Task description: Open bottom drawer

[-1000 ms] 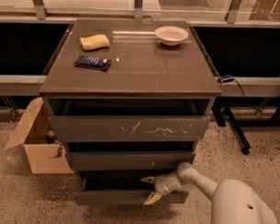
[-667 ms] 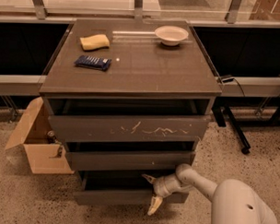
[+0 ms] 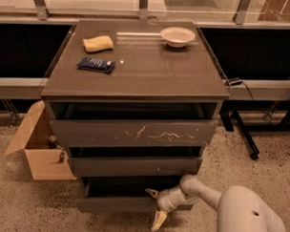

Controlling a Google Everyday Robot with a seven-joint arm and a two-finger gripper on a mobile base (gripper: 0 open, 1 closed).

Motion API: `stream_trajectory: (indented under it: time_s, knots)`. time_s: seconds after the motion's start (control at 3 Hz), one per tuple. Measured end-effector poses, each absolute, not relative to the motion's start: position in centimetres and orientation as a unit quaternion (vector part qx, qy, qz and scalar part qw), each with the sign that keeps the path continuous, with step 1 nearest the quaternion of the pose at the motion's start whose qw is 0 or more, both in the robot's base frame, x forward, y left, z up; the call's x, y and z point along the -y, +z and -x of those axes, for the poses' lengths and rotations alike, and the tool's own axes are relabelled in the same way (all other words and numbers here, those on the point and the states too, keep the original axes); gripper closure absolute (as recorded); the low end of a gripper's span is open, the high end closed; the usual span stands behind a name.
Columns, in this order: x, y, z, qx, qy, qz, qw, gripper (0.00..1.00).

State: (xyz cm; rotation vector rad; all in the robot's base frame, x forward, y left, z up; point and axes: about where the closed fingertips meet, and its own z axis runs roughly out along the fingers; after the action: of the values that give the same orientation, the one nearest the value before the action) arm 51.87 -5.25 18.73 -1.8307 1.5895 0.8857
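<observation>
The bottom drawer (image 3: 113, 203) is the slimmest dark grey-brown front, lowest in the cabinet, just above the floor. It stands out a little from the cabinet, with a dark gap above it. My gripper (image 3: 155, 208) is at the right part of this front, on a white arm coming from the lower right. Its fingers are spread apart: one fingertip (image 3: 150, 191) sits at the drawer's top edge, the other (image 3: 158, 222) hangs below the front's lower edge.
The mid-sized drawer front (image 3: 133, 165) and the widest scratched front (image 3: 132, 132) are above. On the cabinet top lie a yellow sponge (image 3: 98, 43), a dark blue packet (image 3: 95, 64) and a white bowl (image 3: 177, 36). An open cardboard box (image 3: 39, 147) stands on the floor at left.
The lower finger hangs a little further below the drawer front, but the fingers are slightly closer together. The arm and the drawer have barely moved.
</observation>
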Motion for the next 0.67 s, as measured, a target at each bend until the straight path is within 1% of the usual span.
stream_trajectory:
  time_s: [0.67]
  knots:
    - [5.1, 19.3, -49.2, -0.595, 0.348, 0.678, 0.257, 0.5]
